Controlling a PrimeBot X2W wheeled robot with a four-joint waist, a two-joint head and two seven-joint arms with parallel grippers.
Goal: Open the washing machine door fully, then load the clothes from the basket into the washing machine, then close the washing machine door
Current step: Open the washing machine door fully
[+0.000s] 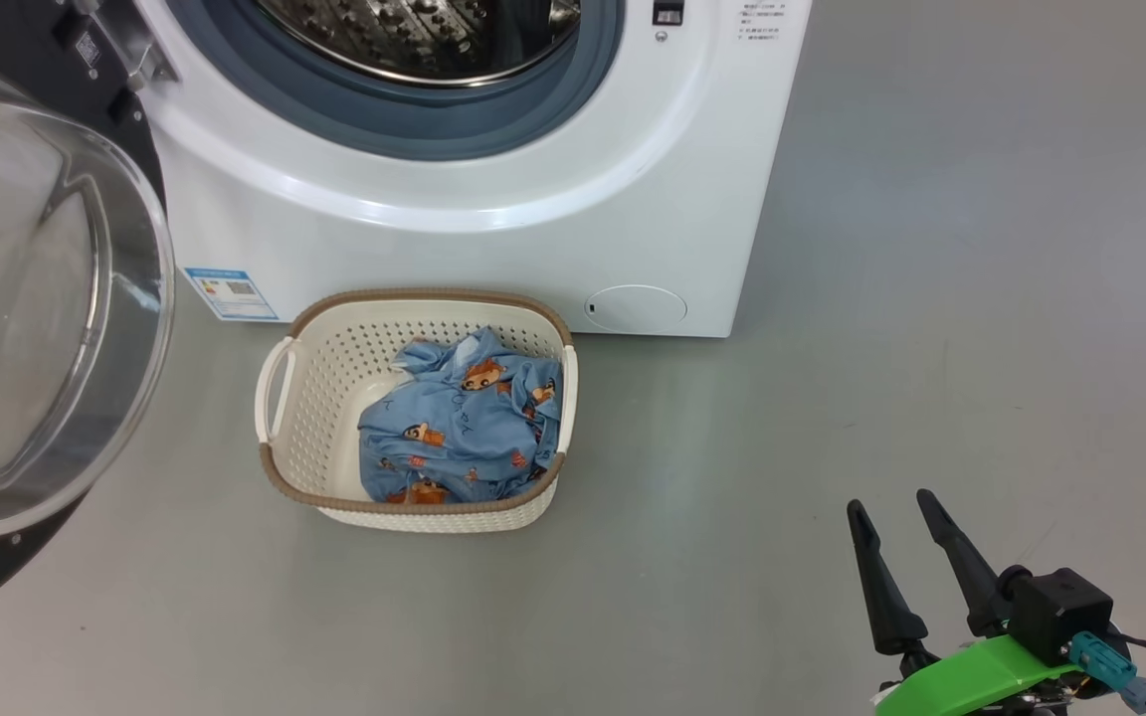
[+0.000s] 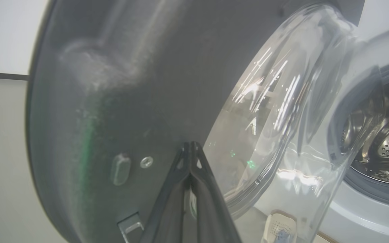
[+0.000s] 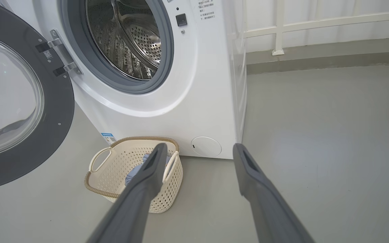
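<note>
Left tool [image 2: 190, 145], tips together, points at the washing machine door [image 2: 113, 84]; right tool [image 1: 889, 502] stands apart, empty.

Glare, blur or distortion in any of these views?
Left wrist view: washing machine door smeared and out of focus, glints streaking its glass bowl. Head view: sharp, soft sheen on the washing machine front. Right wrist view: wide-angle bending, right tool soft up close.

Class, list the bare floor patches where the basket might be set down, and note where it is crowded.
Widest bare floor: right of the washing machine, beyond the right gripper. Another patch lies on the near side of the basket. Crowded: between the open door and basket, by the machine's front.
</note>
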